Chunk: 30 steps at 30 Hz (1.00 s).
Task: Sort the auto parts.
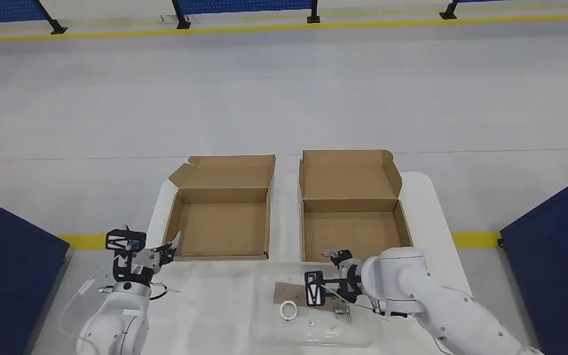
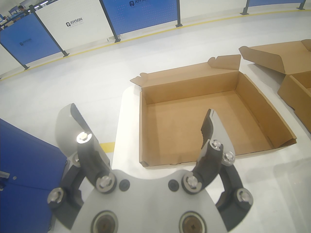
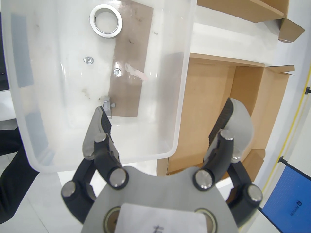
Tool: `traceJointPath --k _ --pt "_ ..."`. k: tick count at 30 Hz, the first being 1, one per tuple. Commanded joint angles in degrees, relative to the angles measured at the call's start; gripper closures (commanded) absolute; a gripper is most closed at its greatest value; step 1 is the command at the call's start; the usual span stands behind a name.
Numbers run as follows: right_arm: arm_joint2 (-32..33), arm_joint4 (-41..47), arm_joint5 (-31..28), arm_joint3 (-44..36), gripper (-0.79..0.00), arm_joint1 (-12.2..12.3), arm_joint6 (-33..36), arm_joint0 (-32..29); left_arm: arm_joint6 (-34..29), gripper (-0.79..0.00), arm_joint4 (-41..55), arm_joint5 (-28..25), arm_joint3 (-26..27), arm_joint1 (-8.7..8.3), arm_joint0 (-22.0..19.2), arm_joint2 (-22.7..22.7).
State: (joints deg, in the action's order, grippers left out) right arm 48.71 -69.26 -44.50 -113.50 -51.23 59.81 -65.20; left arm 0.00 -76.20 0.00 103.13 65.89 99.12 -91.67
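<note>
Table: your white table (image 1: 286, 217) carries a left box (image 1: 222, 228), a right box (image 1: 351, 232), both open, and a clear bin (image 3: 187, 49).
Room: grey floor (image 1: 266, 89) with a yellow line, and blue and white panels (image 2: 136, 3).
Parts: a ring (image 3: 106, 21), two nuts (image 3: 88, 60) and a small clamp (image 3: 107, 107) lie in the bin.
Right claw (image 3: 165, 104): spread wide and empty, astride the bin wall. One finger is just beside the clamp, and the ring is well apart.
Left claw (image 2: 141, 108): wide and empty, near the left box's near corner.

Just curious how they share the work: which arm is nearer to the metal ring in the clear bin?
Right. The right arm is over the clear bin where the metal ring lies; the left arm is away by the left cardboard box.
</note>
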Motion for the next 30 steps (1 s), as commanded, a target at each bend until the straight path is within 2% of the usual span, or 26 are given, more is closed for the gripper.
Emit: traceJointPath --k 1,7,16,21,30 --pt "-3.8 4.5 2.8 0.3 -0.785 1.1 2.8 3.7 0.0 -0.785 0.0 0.0 0.0 0.0 0.0 0.0" --pt "-13.6 16.8 9.2 0.8 -0.785 3.5 9.2 14.1 0.0 -0.785 0.0 0.0 0.0 0.0 0.0 0.0" --pt "-13.8 16.7 9.2 0.9 -0.785 3.5 9.2 13.9 0.0 -0.785 0.0 0.0 0.0 0.0 0.0 0.0" --pt "-17.8 16.1 12.0 2.1 -0.785 2.8 11.9 14.8 0.0 -0.785 0.0 0.0 0.0 0.0 0.0 0.0" --pt "-25.9 22.7 18.2 5.2 -0.785 0.9 18.2 20.8 0.0 -0.785 0.0 0.0 0.0 0.0 0.0 0.0"
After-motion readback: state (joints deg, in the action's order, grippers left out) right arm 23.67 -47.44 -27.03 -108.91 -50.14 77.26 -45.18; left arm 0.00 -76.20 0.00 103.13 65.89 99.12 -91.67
